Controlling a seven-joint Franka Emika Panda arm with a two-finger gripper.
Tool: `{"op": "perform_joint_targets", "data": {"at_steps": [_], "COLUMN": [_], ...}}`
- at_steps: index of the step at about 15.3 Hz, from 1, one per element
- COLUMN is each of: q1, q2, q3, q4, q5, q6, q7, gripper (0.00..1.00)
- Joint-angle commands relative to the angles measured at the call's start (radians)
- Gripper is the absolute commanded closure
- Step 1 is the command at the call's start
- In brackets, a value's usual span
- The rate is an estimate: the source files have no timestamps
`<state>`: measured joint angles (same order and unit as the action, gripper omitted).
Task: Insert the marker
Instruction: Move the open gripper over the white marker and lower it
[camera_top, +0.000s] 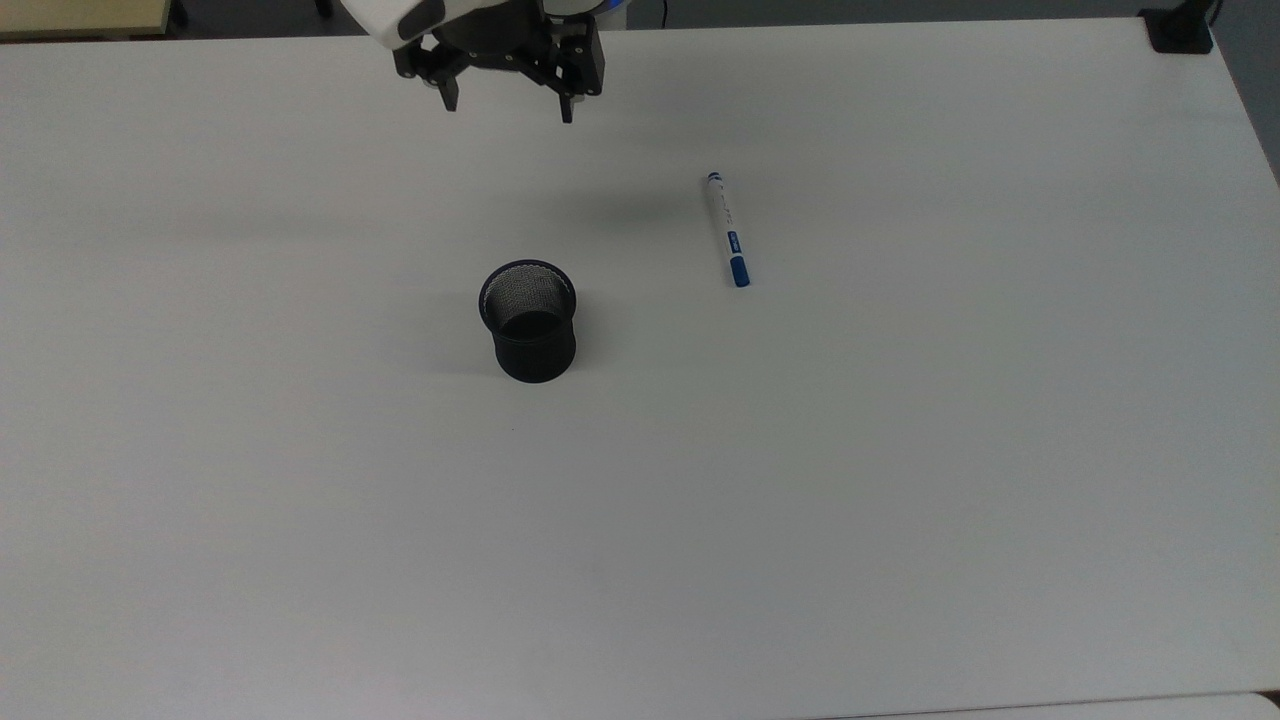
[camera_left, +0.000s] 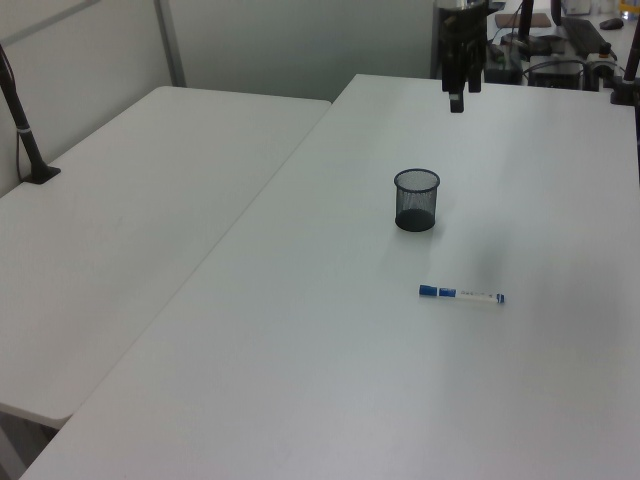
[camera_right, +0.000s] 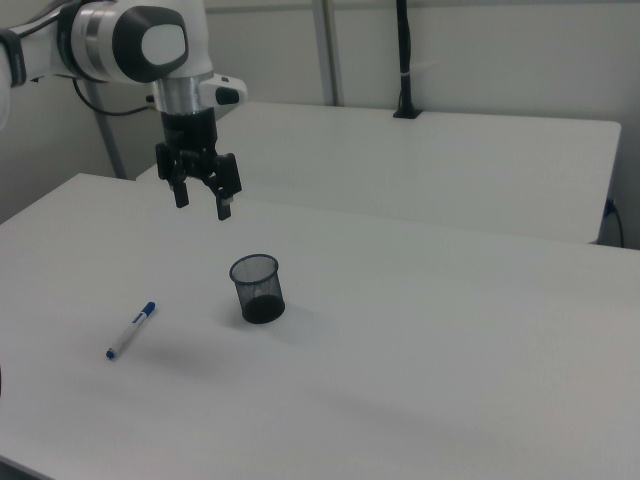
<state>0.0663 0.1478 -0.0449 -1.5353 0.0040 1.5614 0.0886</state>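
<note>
You are looking at one slim white marker with a blue cap (camera_top: 727, 229), lying on the white tabletop (camera_top: 900, 450) well apart from one black mesh cup (camera_top: 530, 320); the gripper (camera_top: 508, 105) fingers (camera_top: 566, 104) are hanging wide apart, empty, above the tabletop.

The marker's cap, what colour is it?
Blue, on a white-barrelled marker; the top view shows it best.

The white arm (camera_right: 120, 40) reaches in from the right view's left, wrist turned straight down, its black gripper (camera_top: 508, 108) hanging in the air, fingers (camera_right: 226, 206) spread and empty.
</note>
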Motion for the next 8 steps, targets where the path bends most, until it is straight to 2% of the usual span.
{"op": "perform_joint_targets", "data": {"at_steps": [1, 8], "q1": [0.043, 0.197], "q2": [0.067, 0.159], "q3": [0.002, 0.0], "q4": [0.003, -0.016], "q5": [0.001, -0.002], "q6": [0.017, 0.088], "q7": [-0.016, -0.052], "gripper": [0.0, 0.0]}}
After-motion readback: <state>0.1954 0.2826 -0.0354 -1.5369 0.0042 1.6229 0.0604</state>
